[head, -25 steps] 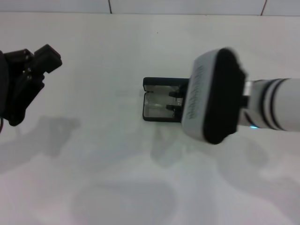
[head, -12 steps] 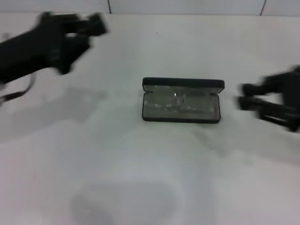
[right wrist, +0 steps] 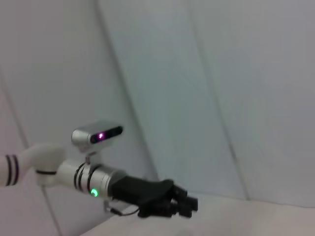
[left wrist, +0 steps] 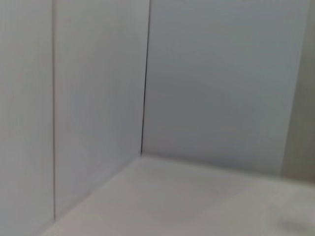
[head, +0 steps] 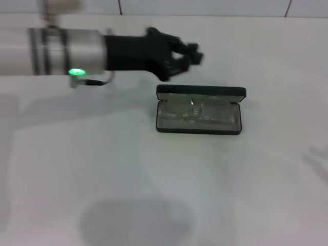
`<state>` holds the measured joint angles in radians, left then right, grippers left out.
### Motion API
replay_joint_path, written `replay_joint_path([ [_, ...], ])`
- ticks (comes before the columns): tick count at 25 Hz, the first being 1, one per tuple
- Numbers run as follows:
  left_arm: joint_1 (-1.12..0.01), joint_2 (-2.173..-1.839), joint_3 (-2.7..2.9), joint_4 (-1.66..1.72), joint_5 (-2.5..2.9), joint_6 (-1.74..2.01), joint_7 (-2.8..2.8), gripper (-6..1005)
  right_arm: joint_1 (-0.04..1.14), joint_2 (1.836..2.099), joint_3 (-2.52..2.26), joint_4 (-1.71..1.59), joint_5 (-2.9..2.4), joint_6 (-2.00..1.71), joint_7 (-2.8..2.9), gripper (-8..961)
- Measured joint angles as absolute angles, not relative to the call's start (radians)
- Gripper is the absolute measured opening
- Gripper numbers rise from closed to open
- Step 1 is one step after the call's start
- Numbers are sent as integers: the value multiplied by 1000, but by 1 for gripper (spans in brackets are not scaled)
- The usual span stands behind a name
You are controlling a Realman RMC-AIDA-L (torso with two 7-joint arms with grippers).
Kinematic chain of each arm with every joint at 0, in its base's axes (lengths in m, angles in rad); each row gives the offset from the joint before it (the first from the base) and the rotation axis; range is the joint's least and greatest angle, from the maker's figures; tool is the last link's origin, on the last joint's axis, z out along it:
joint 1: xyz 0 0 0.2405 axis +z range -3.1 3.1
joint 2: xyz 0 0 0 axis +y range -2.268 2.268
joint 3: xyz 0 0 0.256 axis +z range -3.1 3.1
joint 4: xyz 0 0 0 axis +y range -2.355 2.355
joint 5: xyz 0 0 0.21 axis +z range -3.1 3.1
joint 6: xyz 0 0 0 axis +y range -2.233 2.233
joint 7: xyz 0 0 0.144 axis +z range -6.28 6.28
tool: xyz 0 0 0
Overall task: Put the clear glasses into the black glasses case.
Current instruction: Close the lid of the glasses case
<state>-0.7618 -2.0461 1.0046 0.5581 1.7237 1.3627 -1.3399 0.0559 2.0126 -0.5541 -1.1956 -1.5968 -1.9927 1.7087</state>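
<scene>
Glasses, clear ones, lie inside the open black case on the white bench. What remains, I judge, is shutting the lid: press evenly along its upright back edge so the case does not slide. The left gripper hovers just behind the case, holding nothing; whether its fingers are parted cannot be told. The right gripper is out of sight.
</scene>
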Motion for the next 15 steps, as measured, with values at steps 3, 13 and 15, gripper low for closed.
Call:
replay_joint_path([
  [3,-796,-2086,1014,552,1814,1279,-1347,227,60,2012,-466,-1113,-1654,-2022,1666,215],
  [13,-834,-2097,1110,477,1764,1143,-1350,215,68,2011,-427,-1001,-1713,-2028,1611,214],
  [15,-831,-2098,1112,472,1748,1128,-1344,216,74,2011,-425,-981,-1720,-2026,1599,215],
])
